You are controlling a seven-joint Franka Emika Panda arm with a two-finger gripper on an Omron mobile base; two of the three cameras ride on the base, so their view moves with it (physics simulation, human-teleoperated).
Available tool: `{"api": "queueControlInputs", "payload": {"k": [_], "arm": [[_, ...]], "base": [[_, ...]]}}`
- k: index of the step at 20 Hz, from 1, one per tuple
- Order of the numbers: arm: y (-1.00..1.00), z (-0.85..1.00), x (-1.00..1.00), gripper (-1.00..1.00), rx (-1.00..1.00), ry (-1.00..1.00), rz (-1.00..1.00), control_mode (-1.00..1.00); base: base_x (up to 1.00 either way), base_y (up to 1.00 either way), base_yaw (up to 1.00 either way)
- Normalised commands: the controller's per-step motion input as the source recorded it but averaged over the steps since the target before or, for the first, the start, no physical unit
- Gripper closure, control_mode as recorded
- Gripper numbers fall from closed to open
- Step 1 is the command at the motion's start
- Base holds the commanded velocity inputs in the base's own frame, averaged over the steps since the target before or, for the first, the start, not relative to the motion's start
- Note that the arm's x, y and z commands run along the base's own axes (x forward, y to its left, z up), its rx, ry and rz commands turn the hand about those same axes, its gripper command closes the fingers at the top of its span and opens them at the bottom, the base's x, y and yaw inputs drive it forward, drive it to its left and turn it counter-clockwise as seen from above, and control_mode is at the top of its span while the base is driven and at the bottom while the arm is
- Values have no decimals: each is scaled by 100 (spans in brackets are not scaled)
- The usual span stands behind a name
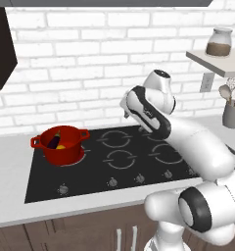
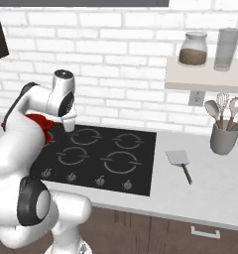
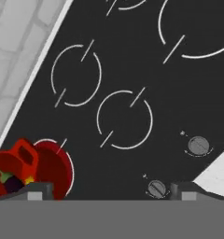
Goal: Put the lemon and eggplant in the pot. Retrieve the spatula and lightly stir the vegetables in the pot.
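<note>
The red pot (image 1: 60, 145) stands on the front left burner of the black cooktop (image 1: 119, 162). Inside it lie the dark eggplant (image 1: 53, 141) and the yellow lemon (image 1: 61, 146). The hand view catches the pot (image 3: 25, 163) at its lower left, with the eggplant (image 3: 11, 181) and lemon (image 3: 29, 179) inside. My gripper (image 2: 69, 124) hangs open over the cooktop to the right of the pot, holding nothing; its fingertips (image 3: 39, 189) stand wide apart. The spatula (image 2: 179, 161) lies flat on the counter right of the cooktop, well away from the gripper.
A grey utensil holder (image 2: 224, 138) with spoons and a whisk stands at the back right. Above it, a wall shelf (image 2: 205, 74) carries a jar and a glass. Control knobs (image 3: 198, 145) line the cooktop's front edge. A brick wall runs behind.
</note>
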Motion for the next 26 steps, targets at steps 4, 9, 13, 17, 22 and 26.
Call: {"api": "queueControlInputs", "payload": {"k": [4,9,13,17,22,26], "arm": [[-100,0,-3,-100,6,9,-55,-100],[-100,0,-4,-100,7,4,-53,-100],[-100,0,-14,-100,6,3,-53,-100],[-100,0,-36,-100,9,2,-46,-100],[-100,0,-51,-100,14,0,-38,-100],[-100,0,-60,-100,22,0,-34,-100]], "base": [[0,0,0],[0,0,0],[0,0,0],[0,0,0],[0,0,0],[0,0,0]]}}
